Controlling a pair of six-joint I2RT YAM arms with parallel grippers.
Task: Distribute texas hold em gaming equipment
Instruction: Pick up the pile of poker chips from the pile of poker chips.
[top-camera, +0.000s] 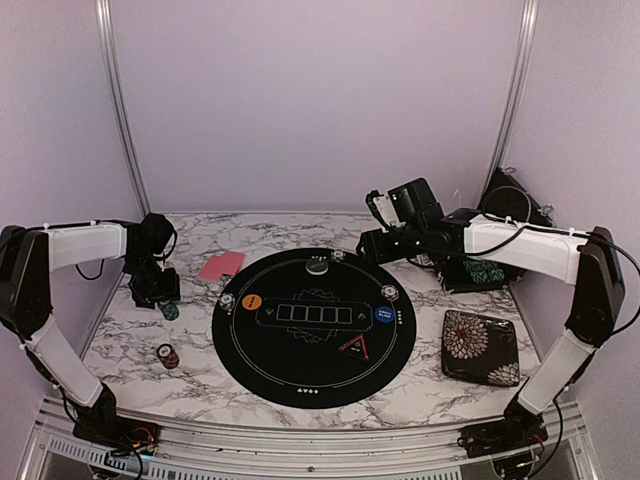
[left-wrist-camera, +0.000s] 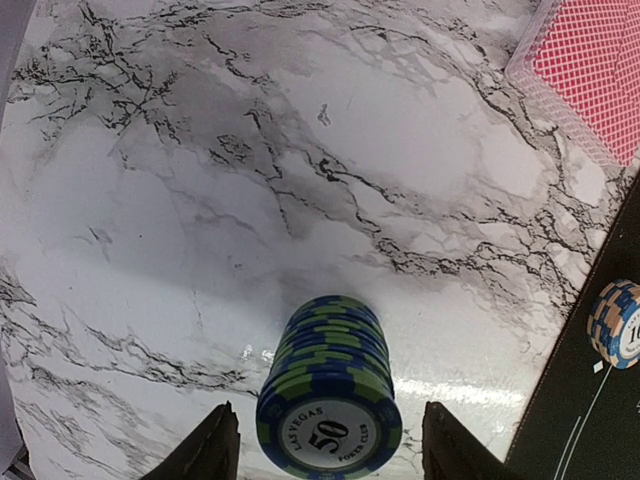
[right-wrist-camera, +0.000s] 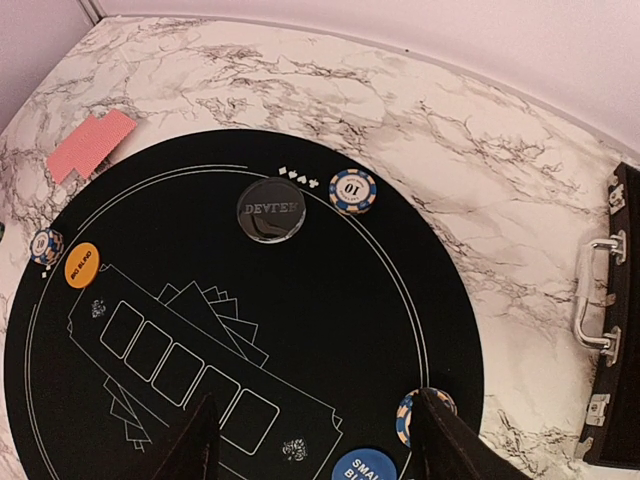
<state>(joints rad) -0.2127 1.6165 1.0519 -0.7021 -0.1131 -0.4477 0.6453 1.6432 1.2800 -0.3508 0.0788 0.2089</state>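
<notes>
A blue-and-green chip stack (left-wrist-camera: 330, 400) marked 50 stands on the marble between the fingers of my left gripper (left-wrist-camera: 330, 410). The jaws are open, with a gap on each side. From above, this gripper (top-camera: 158, 290) hangs over that stack (top-camera: 170, 311), left of the mat. A red chip stack (top-camera: 167, 355) stands nearer the front. Pink-red cards (top-camera: 221, 265) lie behind the mat's left edge. On the mat are the orange button (top-camera: 251, 300), blue button (top-camera: 385, 316), triangle marker (top-camera: 357, 347) and small chip stacks (top-camera: 391, 291). My right gripper (right-wrist-camera: 315, 400) hovers open and empty over the mat's far right.
The round black mat (top-camera: 315, 380) fills the table's middle, with a dark dealer button (right-wrist-camera: 269, 209) near its far edge. A floral case (top-camera: 480, 345) lies to the right. An open black case (right-wrist-camera: 610, 300) sits at the back right.
</notes>
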